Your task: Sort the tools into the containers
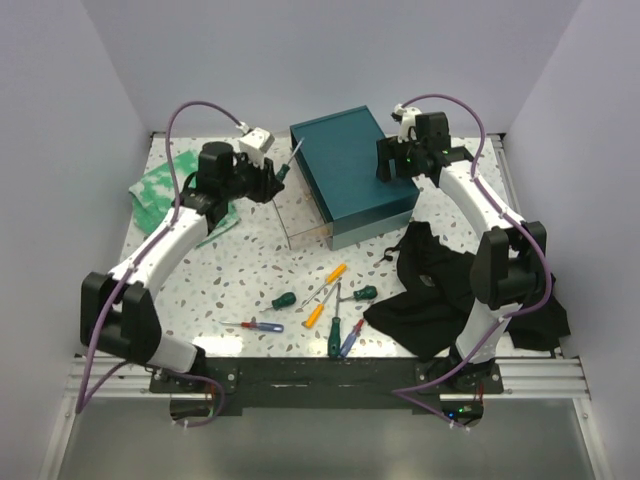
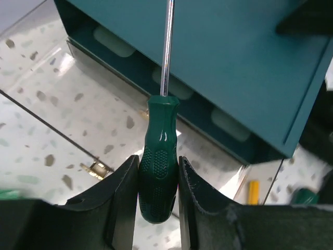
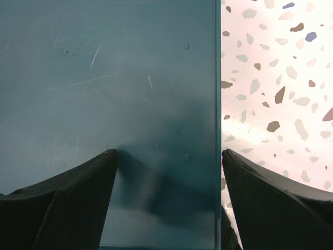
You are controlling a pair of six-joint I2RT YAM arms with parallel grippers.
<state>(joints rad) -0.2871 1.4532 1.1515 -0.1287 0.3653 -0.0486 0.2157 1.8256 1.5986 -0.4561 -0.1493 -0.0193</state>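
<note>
The left hand [image 2: 157, 162] grips a green screwdriver [image 2: 162, 125] by its handle over the clear box [image 1: 303, 222], likely for dropping in. The right hand [image 3: 169, 152] hangs open above the teal box [image 3: 104, 78].

White arms [image 1: 165, 245], purple cables [image 1: 205, 103], black left claw [image 2: 158, 161]
</note>
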